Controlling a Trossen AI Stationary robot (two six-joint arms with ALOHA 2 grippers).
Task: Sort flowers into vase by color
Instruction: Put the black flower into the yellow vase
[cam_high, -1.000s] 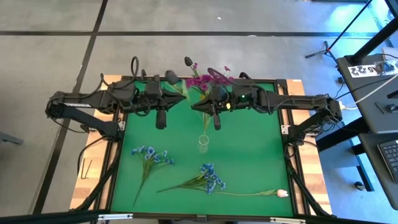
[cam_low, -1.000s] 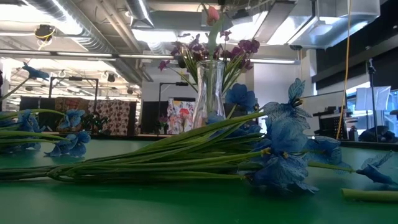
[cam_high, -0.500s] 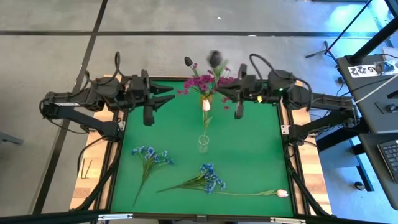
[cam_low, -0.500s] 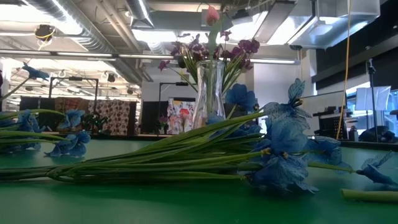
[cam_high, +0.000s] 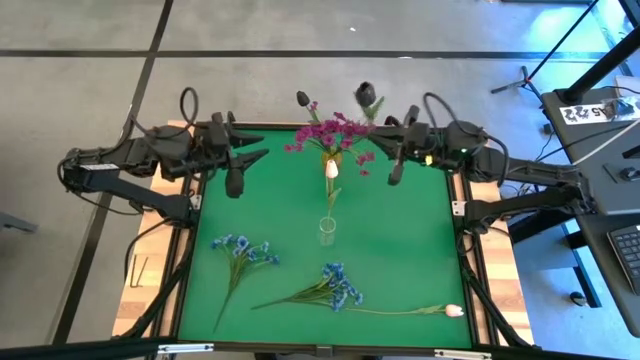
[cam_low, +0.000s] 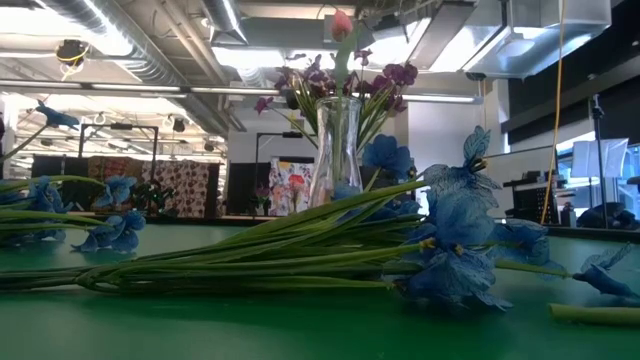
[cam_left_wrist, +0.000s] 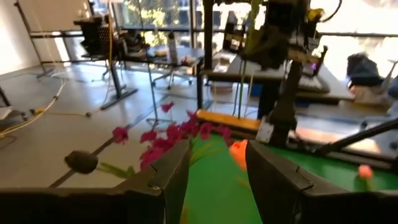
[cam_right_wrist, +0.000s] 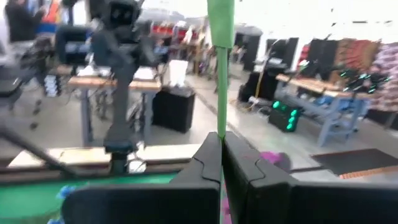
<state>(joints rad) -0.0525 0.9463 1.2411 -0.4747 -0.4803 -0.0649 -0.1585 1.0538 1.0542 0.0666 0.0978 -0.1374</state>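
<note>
A glass vase (cam_high: 327, 230) stands mid-table and holds a pale pink tulip (cam_high: 331, 168), with magenta sprays and a dark tulip (cam_high: 303, 98) in another vase behind it; the low view shows it too (cam_low: 338, 150). My right gripper (cam_high: 386, 130), high over the far right of the table, is shut on a near-black tulip (cam_high: 366, 93). My left gripper (cam_high: 258, 150) is open and empty over the far left, its fingers (cam_left_wrist: 165, 177) pointing at the vase flowers. Two blue sprays (cam_high: 243, 250) (cam_high: 340, 285) and a pale pink tulip (cam_high: 453, 311) lie flat on the mat near the front. My right gripper pinches the near-black tulip's green stem (cam_right_wrist: 221, 127) between its two fingers. The fingers (cam_right_wrist: 205, 162) come about level from the table's right and lie across the stem. The stem rises above them with the bud at the top, lifted clear of the table.
The green mat (cam_high: 400, 240) has bare room right of the vase and along the left side. In the low view the blue sprays (cam_low: 440, 240) lie in front of the vase. Desks and stands fill the room beyond the table.
My left gripper has opened, let go of the near-black tulip and drawn back toward the table's left edge. My right gripper, still shut on the stem, has pulled back toward the right edge, and the tulip has swung from lying between the grippers to bud-up.
</note>
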